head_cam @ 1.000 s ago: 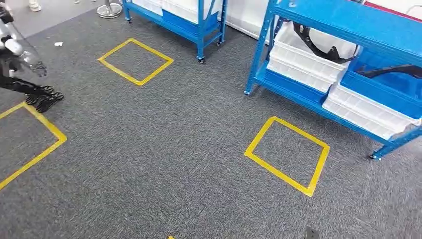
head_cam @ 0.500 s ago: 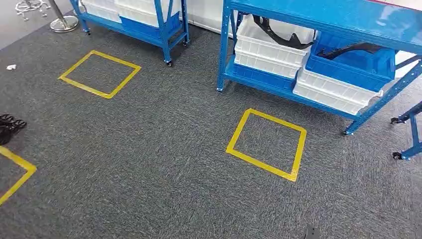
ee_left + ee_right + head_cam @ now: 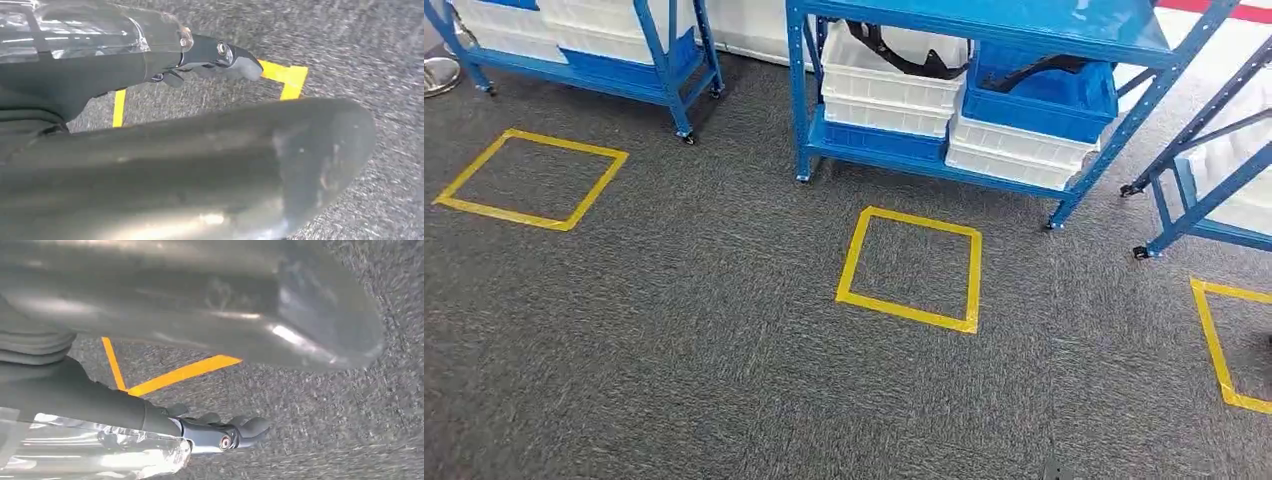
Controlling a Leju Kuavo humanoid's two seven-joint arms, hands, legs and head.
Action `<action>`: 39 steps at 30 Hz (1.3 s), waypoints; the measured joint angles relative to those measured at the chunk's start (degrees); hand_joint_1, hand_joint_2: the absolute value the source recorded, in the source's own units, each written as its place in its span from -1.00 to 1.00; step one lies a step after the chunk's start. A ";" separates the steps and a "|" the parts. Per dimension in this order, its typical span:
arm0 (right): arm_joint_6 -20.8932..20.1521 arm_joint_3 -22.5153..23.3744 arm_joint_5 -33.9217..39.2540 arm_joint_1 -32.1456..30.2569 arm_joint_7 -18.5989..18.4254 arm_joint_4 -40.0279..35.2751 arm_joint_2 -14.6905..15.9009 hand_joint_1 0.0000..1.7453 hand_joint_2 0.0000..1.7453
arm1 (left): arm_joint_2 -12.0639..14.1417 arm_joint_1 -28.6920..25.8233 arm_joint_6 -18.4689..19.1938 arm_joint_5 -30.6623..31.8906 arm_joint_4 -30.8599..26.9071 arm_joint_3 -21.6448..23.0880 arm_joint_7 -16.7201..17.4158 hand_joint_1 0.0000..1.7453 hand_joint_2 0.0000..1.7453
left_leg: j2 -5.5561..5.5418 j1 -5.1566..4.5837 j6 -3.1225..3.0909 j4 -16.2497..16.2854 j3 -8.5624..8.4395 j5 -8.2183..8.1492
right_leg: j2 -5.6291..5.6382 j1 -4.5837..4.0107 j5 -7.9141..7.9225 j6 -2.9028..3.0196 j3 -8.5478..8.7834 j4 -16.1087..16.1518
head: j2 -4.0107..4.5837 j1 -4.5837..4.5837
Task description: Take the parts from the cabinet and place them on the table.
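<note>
Ahead on grey carpet, blue steel cabinet (image 3: 984,110) now centred after camera turn | left hand (image 3: 220,57) and right hand (image 3: 225,432) hang empty, fingers loosely curled | approach next.

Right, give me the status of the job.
Nothing looks done: black curved parts lie in the white plastic bin and blue bin on the blue metal shelf rack. Left hand and right hand hold nothing. Fetching and placing remain.

Grey carpet (image 3: 724,350) covers the floor, marked with yellow tape squares (image 3: 911,268). Blue metal racks (image 3: 984,25) on castors stand along a white wall (image 3: 744,25), holding white bins (image 3: 889,95) and a blue bin (image 3: 1039,100).
</note>
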State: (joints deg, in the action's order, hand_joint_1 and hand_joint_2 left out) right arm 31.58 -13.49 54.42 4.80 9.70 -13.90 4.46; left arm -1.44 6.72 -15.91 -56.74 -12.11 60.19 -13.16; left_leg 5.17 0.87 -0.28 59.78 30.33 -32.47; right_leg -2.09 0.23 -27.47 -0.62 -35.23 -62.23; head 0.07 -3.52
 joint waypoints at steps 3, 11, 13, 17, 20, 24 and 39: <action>0.02 -0.35 0.22 0.36 0.00 -0.02 0.24 -1.00 -1.00 | -0.02 0.16 0.00 0.00 -0.02 0.00 -0.09 -1.00 -1.00 | 1.27 -0.37 0.80 -0.12 -0.06 -0.37 | -2.39 -1.17 -1.39 0.68 0.99 2.58 | 0.00 -0.13; 0.40 -0.57 0.63 0.70 -0.26 0.04 0.48 -1.00 -1.00 | -0.09 0.22 0.15 0.09 -0.04 0.00 0.09 -1.00 -1.00 | -5.61 0.02 2.26 16.04 8.26 -7.18 | 3.07 -0.42 -1.22 2.27 3.07 4.74 | 0.00 1.22; 0.37 -0.72 0.79 0.32 -0.26 0.04 0.50 -1.00 -1.00 | -0.02 0.08 0.28 0.07 -0.02 0.00 -0.15 -1.00 -1.00 | -5.53 0.03 2.11 13.17 8.44 -2.95 | 4.76 -0.41 -1.63 2.07 3.65 4.70 | 0.00 1.27; 0.13 -0.85 0.92 0.61 -0.20 0.00 0.44 -1.00 -1.00 | 0.09 0.09 0.59 0.07 -0.02 0.00 -0.79 -1.00 -1.00 | -12.47 0.80 1.33 -0.14 3.36 3.52 | 7.81 -0.22 -2.78 0.95 3.94 3.83 | 0.00 1.53; 0.17 -0.94 1.42 0.48 -0.28 -0.02 0.31 -1.00 -1.00 | 0.24 0.01 0.79 0.09 0.00 0.00 -0.76 -1.00 -1.00 | -10.03 0.22 0.47 -0.23 3.05 3.04 | 10.22 0.48 -2.41 -0.24 3.57 4.59 | 0.00 1.38; 0.72 -1.36 1.64 0.97 -0.81 -0.02 0.22 -1.00 -1.00 | 0.55 -0.07 0.79 0.11 0.00 0.00 -0.50 -1.00 -1.00 | -5.58 0.30 -0.68 -1.28 1.52 2.57 | 3.32 0.21 -7.22 -1.44 -1.00 -4.51 | 0.00 -0.15; 0.72 -2.95 0.72 0.08 -0.83 0.02 -0.02 -1.00 -1.00 | 0.85 0.63 1.13 0.15 -0.04 0.02 -0.04 -1.00 -1.00 | -0.88 -0.43 -0.63 -2.08 -1.61 0.18 | -1.10 -0.70 -0.83 -0.12 2.49 4.56 | 0.00 -0.39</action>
State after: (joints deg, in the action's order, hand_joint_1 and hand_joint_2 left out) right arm 32.31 -16.44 55.15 4.88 8.87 -13.88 4.44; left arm -0.59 7.35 -14.78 -56.59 -12.15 60.22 -13.20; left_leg 4.29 0.45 -0.92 57.70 28.72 -32.30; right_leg -3.18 -0.47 -28.30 -0.74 -32.74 -57.67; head 0.06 -3.91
